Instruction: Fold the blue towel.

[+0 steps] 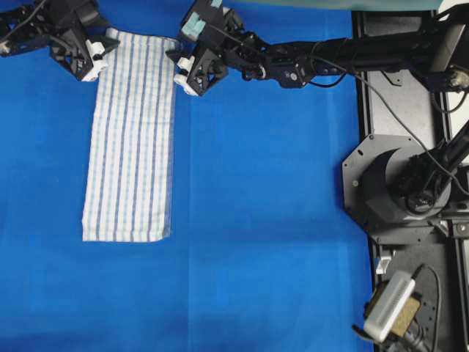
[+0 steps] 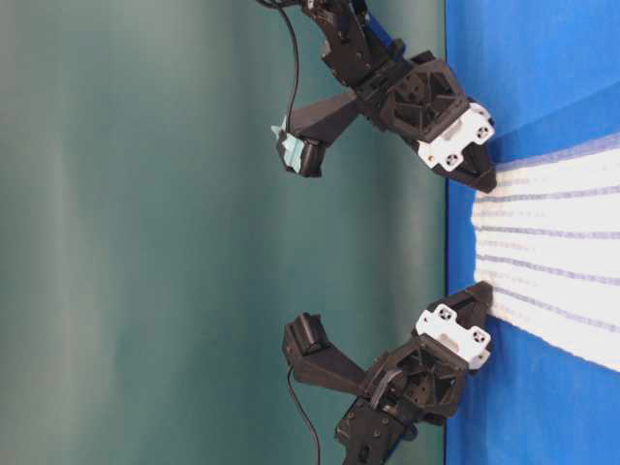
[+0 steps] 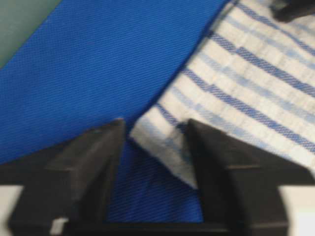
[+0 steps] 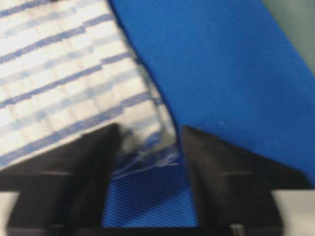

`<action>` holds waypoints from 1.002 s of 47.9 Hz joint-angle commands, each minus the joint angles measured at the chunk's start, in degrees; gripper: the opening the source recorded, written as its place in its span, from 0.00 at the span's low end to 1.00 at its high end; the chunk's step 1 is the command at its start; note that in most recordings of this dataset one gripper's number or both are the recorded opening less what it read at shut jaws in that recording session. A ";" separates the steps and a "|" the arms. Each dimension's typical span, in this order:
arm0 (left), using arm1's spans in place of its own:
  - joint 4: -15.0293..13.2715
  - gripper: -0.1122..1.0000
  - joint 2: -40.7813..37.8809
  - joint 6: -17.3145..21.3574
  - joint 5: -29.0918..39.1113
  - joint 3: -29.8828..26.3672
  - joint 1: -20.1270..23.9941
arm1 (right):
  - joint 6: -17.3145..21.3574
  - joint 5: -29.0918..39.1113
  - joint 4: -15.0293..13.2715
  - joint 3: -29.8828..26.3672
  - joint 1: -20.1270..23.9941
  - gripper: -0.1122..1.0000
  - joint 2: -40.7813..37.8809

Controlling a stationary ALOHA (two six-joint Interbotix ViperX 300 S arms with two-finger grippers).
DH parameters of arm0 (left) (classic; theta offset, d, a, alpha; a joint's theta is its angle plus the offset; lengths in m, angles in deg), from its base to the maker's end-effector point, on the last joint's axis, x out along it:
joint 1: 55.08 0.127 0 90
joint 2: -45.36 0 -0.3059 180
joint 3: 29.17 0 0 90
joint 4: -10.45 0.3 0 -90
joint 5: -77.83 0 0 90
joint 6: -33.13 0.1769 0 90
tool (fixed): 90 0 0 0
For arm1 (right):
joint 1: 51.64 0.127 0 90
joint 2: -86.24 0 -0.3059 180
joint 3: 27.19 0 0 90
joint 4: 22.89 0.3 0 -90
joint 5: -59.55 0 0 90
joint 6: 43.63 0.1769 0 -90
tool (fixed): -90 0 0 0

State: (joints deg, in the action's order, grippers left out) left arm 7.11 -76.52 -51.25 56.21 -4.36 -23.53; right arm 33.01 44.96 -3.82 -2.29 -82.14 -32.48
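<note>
The blue towel [image 1: 132,139] is a white cloth with light-blue and navy stripes, lying as a long narrow strip on the blue table covering [image 1: 278,220], its short end at the far edge. My left gripper [image 1: 99,59] is at the towel's far left corner and my right gripper [image 1: 183,73] is at its far right corner. In the left wrist view the towel [image 3: 246,73] has one corner lying between the open jaws of the left gripper [image 3: 155,128]. In the right wrist view the towel [image 4: 59,73] has a slightly lifted corner between the open jaws of the right gripper [image 4: 150,130].
The right arm's black base plate [image 1: 403,176] and a silver device [image 1: 392,304] sit off the covering at the right. A green backdrop [image 2: 145,242] stands behind the table's far edge. The table-level view shows both grippers, right [image 2: 481,170] and left [image 2: 480,300], at the towel's end [image 2: 552,252].
</note>
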 commanded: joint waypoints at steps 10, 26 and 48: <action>0.26 0.14 0.53 0.26 -0.35 -0.79 -0.97 | -0.35 -0.09 0.00 -0.53 0.62 0.25 0.44; 0.18 0.14 3.16 0.26 -0.26 0.62 -1.49 | -0.35 0.26 0.00 -0.35 0.79 0.25 2.90; 0.18 0.14 16.70 0.09 -0.09 9.05 -7.38 | 0.18 2.02 0.35 4.04 6.94 0.25 13.10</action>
State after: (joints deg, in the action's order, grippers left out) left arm 7.20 -63.60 -51.16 56.30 4.07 -29.33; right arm 33.01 47.16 -3.73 1.49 -76.51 -22.63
